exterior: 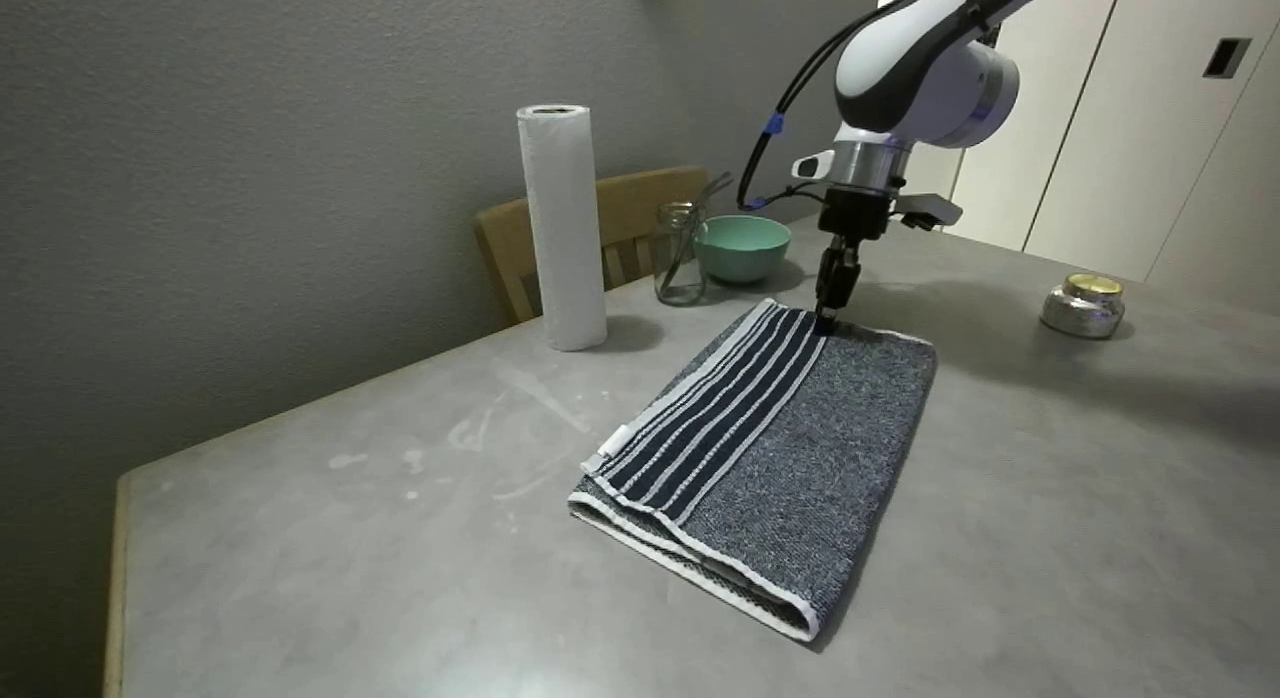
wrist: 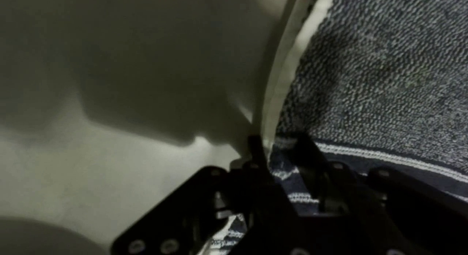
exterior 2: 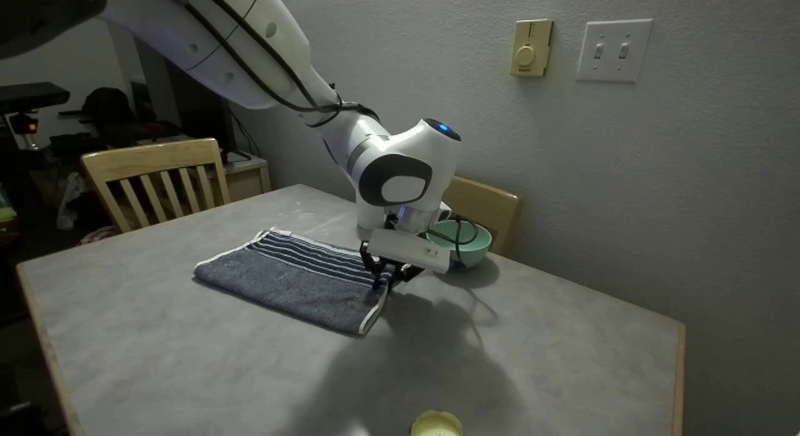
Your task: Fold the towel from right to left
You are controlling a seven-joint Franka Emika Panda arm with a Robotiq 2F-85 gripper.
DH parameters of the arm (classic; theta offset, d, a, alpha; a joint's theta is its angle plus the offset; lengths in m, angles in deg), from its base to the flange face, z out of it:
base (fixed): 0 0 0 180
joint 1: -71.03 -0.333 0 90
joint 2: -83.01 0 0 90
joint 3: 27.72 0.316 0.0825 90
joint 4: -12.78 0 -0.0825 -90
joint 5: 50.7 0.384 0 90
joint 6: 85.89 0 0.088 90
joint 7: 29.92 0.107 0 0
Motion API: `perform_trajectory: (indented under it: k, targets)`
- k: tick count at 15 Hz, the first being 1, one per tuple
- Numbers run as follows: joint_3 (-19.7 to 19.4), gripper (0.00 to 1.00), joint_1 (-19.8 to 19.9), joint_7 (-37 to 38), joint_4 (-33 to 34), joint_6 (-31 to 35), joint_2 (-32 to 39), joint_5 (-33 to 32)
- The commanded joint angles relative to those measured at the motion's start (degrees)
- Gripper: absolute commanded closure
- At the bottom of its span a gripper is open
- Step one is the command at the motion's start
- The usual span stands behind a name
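The dark grey towel (exterior: pixel 800 508) lies folded in layers on the table, with its white and dark striped band along one long side. It also shows in an exterior view (exterior 2: pixel 281 286) and in the wrist view (wrist: pixel 387 76). My gripper (exterior: pixel 825 323) points down at the towel's short end, at the striped band; it also shows in an exterior view (exterior 2: pixel 384 283). In the wrist view the fingers (wrist: pixel 279 141) stand close together on either side of the towel's pale edge, with crumpled striped cloth between them. The fingertips are dark and partly hidden by shadow.
A green bowl (exterior: pixel 743 253) stands close behind the gripper; it also shows in an exterior view (exterior 2: pixel 478 242). Beside it are a glass jar (exterior: pixel 680 268) holding a utensil and a white paper towel roll (exterior: pixel 565 228). A silver jar (exterior: pixel 1085 306) stands farther off on the table.
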Motion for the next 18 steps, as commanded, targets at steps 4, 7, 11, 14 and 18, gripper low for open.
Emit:
perform_trajectory:
  k: [4, 7, 11, 14, 18]
  targets:
    - [0.88, 0.99, 0.8, -2.21, 1.49, -2.13, 1.9, 2.48]
    - [-1.18, 0.98, -0.03, 1.76, -0.86, -2.98, -0.75, 2.14]
    - [-5.48, 0.98, -1.39, 15.69, -6.31, -2.54, -5.65, 1.34]
    - [-7.33, 0.98, -2.7, 24.68, -10.35, -1.72, -10.21, 0.32]
    - [-5.67, 0.98, -4.24, 25.07, -10.71, -2.36, -14.34, -2.34]
